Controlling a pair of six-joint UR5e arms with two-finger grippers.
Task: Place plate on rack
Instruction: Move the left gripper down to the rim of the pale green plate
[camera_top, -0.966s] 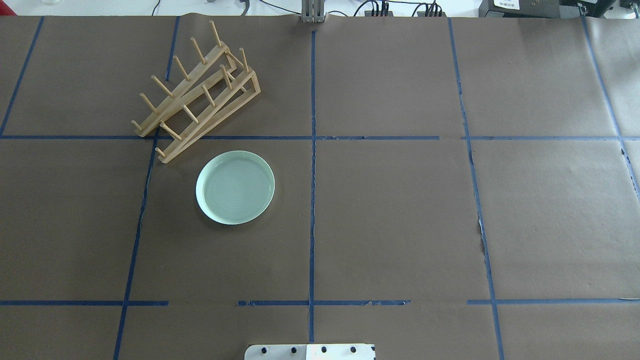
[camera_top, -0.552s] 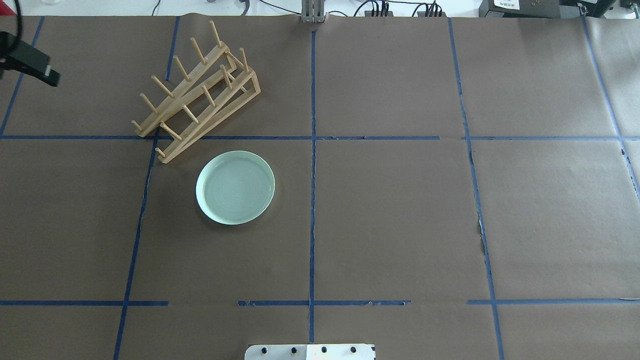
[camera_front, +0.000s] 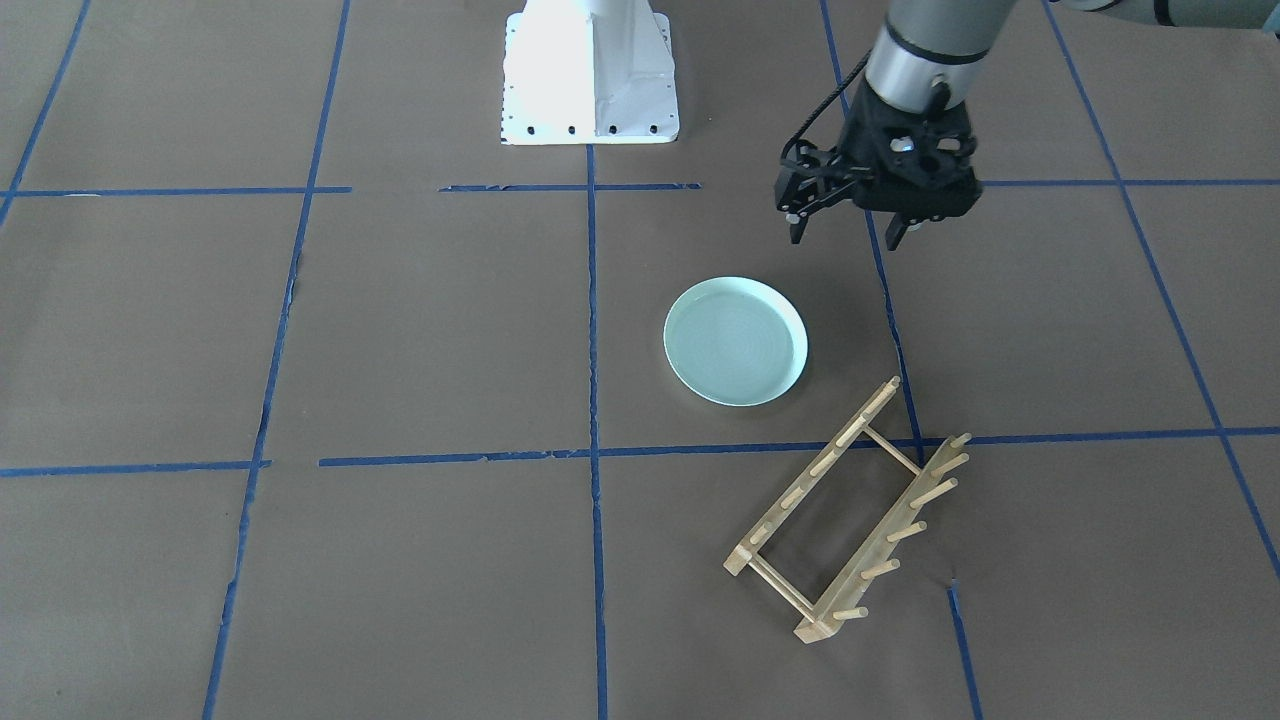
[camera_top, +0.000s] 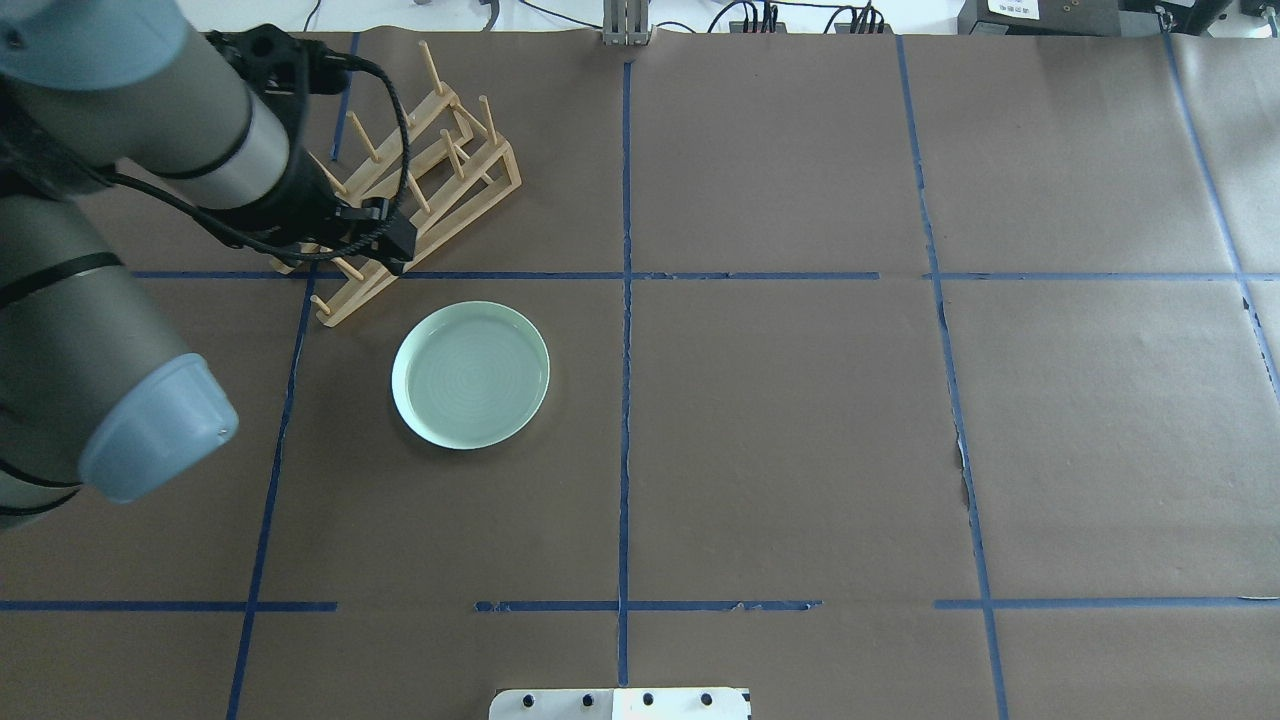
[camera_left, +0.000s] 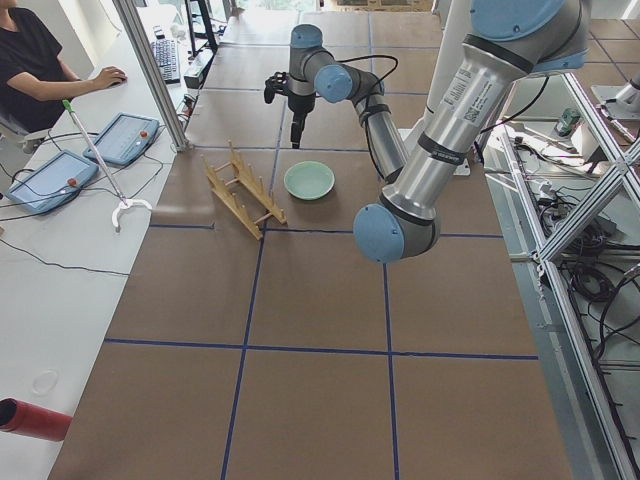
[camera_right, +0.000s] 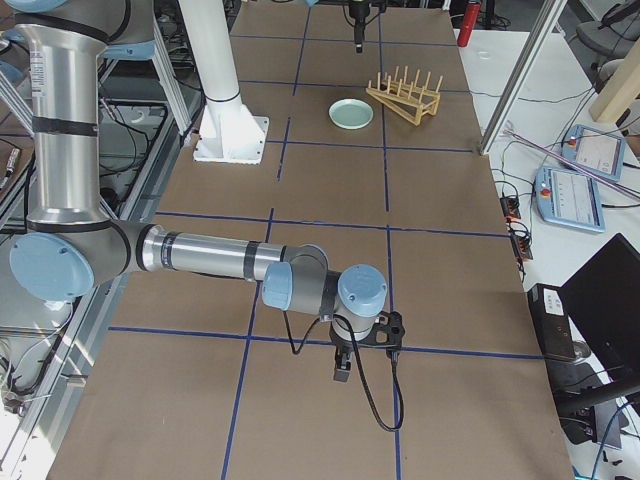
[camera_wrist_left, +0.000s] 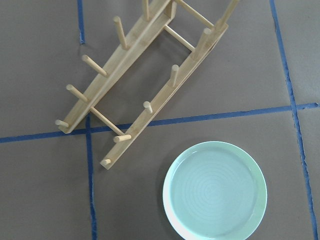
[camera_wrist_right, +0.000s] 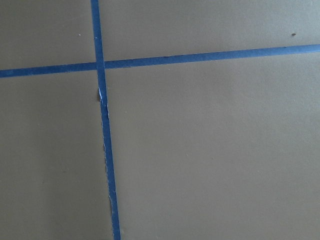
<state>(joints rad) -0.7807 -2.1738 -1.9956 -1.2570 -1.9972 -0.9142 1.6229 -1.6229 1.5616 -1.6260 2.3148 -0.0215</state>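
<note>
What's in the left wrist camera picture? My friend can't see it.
A round pale mint-green plate lies flat on brown paper, beside but not touching a light wooden dish rack with upright pegs. Blue tape lines cross the paper under the rack.

Robot lab: tape-gridded table (camera_top: 800, 450), teach pendants (camera_left: 125, 138)

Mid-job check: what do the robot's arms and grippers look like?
Both arms are silver-grey tubes with pale blue caps at the joints: the left arm, the right arm. The left gripper is black with slim dark fingers, and a black ribbed cable runs along its wrist. The right gripper is black too, trailing a black cable.
</note>
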